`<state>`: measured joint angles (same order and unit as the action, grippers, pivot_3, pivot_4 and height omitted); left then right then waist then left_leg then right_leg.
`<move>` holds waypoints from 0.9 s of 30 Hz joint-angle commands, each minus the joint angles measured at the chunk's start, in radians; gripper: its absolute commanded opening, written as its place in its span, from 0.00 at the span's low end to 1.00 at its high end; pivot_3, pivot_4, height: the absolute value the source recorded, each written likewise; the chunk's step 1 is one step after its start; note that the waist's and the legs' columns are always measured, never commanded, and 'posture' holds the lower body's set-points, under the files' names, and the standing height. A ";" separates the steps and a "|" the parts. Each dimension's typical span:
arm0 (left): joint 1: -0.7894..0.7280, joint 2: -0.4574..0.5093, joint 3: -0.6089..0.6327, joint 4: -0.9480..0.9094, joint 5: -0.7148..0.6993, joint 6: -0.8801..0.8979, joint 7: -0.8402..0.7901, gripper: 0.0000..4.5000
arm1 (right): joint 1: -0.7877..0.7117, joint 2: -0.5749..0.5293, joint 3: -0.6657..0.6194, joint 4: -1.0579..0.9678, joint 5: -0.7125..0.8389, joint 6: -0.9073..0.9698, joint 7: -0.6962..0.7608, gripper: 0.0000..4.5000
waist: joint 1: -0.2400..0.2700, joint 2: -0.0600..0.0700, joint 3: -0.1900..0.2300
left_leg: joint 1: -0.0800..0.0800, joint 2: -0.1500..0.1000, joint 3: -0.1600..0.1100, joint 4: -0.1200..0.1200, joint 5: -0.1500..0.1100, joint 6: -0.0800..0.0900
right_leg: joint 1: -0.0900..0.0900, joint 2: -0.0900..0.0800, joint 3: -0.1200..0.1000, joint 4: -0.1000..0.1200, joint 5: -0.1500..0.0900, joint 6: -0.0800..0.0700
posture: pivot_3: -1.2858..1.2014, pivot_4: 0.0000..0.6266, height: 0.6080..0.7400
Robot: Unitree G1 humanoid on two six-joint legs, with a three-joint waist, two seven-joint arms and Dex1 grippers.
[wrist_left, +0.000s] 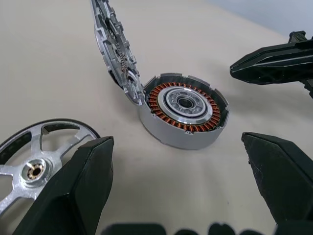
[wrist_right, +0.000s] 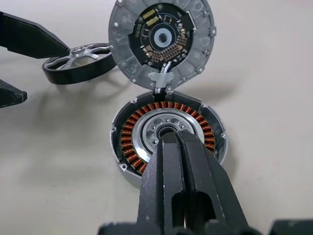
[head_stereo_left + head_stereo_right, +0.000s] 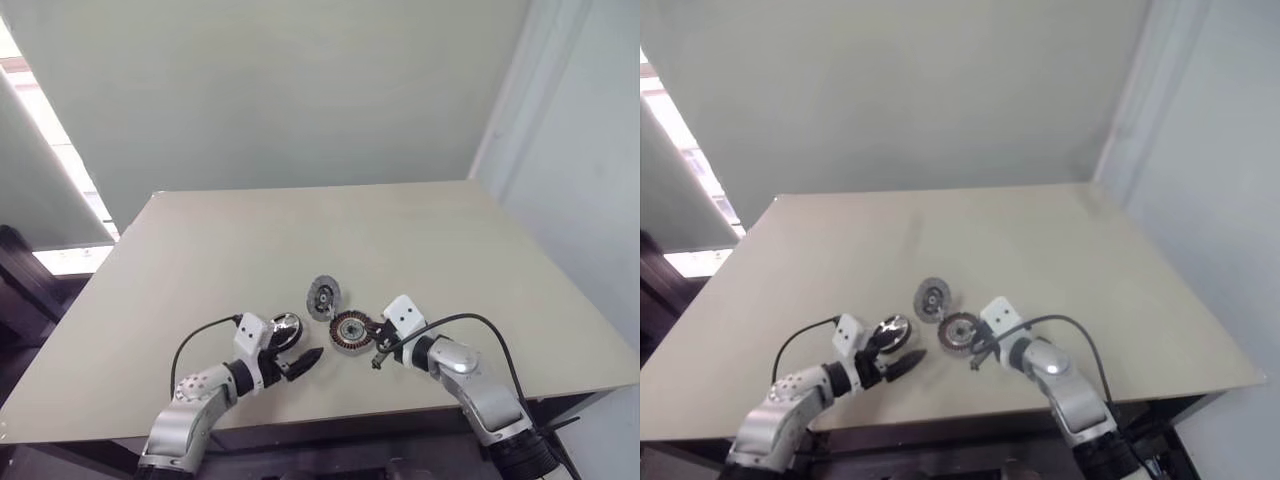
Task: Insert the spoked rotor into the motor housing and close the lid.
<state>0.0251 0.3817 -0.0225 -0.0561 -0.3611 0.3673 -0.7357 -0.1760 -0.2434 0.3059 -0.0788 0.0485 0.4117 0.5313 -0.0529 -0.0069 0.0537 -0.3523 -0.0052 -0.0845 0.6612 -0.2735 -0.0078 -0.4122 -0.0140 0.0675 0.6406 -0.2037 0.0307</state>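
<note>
Motor housing (image 2: 168,132) lies on the tan table (image 3: 200,260) near the front edge, about midway along it, its ring of copper windings facing up and open. Its lid (image 2: 161,41) stands tilted up from the housing's far rim, joined there by a small hinge-like tab, circuit side showing. Spoked rotor (image 1: 36,161) rests tilted on the table just to the left of the housing, apart from it. Left gripper (image 1: 195,196) has its fingers spread wide, holding nothing, beside the rotor. Right gripper (image 2: 181,147) has its fingers pressed together, empty, tips over the housing's right rim.
</note>
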 commanded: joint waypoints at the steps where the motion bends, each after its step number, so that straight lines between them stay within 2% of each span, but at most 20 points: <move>1: -0.006 0.011 0.022 -0.053 -0.015 -0.002 0.005 1.00 | -0.007 0.001 0.004 -0.042 0.000 -0.032 0.008 0.00 | 0.000 0.000 0.000 | 0.000 0.000 0.000 0.000 0.000 0.000 | 0.000 0.000 0.000 0.000 0.000 0.000 | 0.52 0.00 1.00; 10: 0.017 0.009 0.027 -0.063 -0.018 -0.006 0.018 1.00 | -0.011 -0.046 0.035 -0.050 -0.032 -0.073 0.042 0.00 | 0.000 0.000 0.000 | 0.000 0.000 0.000 0.000 0.000 0.000 | 0.000 0.000 0.000 0.000 0.000 0.000 | 0.52 0.00 1.00; 20: 0.011 -0.007 0.020 -0.052 -0.015 -0.018 0.020 1.00 | -0.022 -0.082 0.051 -0.085 -0.048 -0.013 0.078 0.00 | 0.000 0.000 0.000 | 0.000 0.000 0.000 0.000 0.000 0.000 | 0.000 0.000 0.000 0.000 0.000 0.000 | 0.52 0.00 1.00; 23: 0.010 -0.007 0.019 -0.051 -0.014 -0.019 0.019 1.00 | -0.030 -0.108 0.067 -0.124 -0.046 0.077 0.105 0.13 | 0.000 0.000 0.000 | 0.000 0.000 0.000 0.000 0.000 0.000 | 0.000 0.000 0.000 0.000 0.000 0.000 | 0.52 0.00 1.00; 27: 0.009 -0.004 0.018 -0.050 -0.013 -0.019 0.017 1.00 | -0.036 -0.143 0.100 -0.139 -0.083 0.031 0.124 0.44 | 0.001 0.000 0.000 | 0.000 0.000 0.000 0.000 0.000 0.000 | 0.000 0.000 0.000 0.000 0.000 0.000 | 0.52 0.00 1.00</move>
<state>0.0504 0.3755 -0.0143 -0.0772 -0.3691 0.3670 -0.7189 -0.1881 -0.3794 0.3993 -0.1702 -0.0167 0.4704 0.6486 -0.0523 -0.0072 0.0538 -0.3522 -0.0052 -0.0846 0.6614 -0.2735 -0.0079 -0.4122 -0.0141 0.0671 0.6405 -0.2037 0.0307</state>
